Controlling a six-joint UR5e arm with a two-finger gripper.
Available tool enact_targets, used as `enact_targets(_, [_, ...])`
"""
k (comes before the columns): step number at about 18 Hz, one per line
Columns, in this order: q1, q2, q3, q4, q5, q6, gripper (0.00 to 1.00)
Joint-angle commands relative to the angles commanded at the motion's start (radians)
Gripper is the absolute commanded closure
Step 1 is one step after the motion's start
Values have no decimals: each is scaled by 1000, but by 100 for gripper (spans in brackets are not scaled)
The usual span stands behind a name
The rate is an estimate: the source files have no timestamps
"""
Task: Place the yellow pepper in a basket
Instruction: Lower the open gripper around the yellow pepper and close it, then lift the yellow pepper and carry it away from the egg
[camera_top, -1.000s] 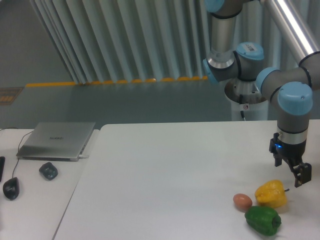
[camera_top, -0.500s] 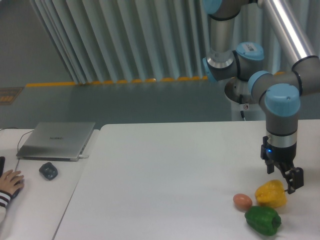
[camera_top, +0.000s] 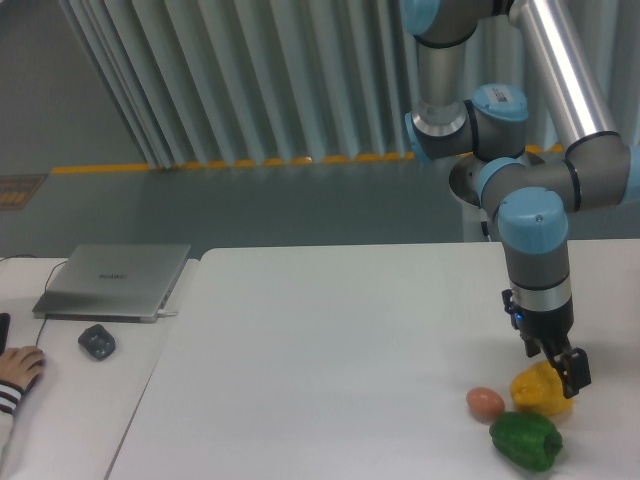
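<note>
Hand (camera_top: 556, 362) moved left, lower, now over yellow pepper (camera_top: 540, 392), fingers apart, not gripping

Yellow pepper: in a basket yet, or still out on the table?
Out. The yellow pepper sits on the table beside the green pepper; the gripper is just above it.

Arm bent downward, tool (camera_top: 556, 362) low, jaws apart
</note>
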Motion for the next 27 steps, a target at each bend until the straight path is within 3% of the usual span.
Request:
enact_targets(18, [-12,-37,-11,0,0,-35,2])
enact_targets(22, [-12,-35,-12,-2,2,-35,44])
enact_targets(25, [-6,-25,-3,-9,2,-32,45])
enact_targets(27, [-3,-11,14,-43,3,-26,52])
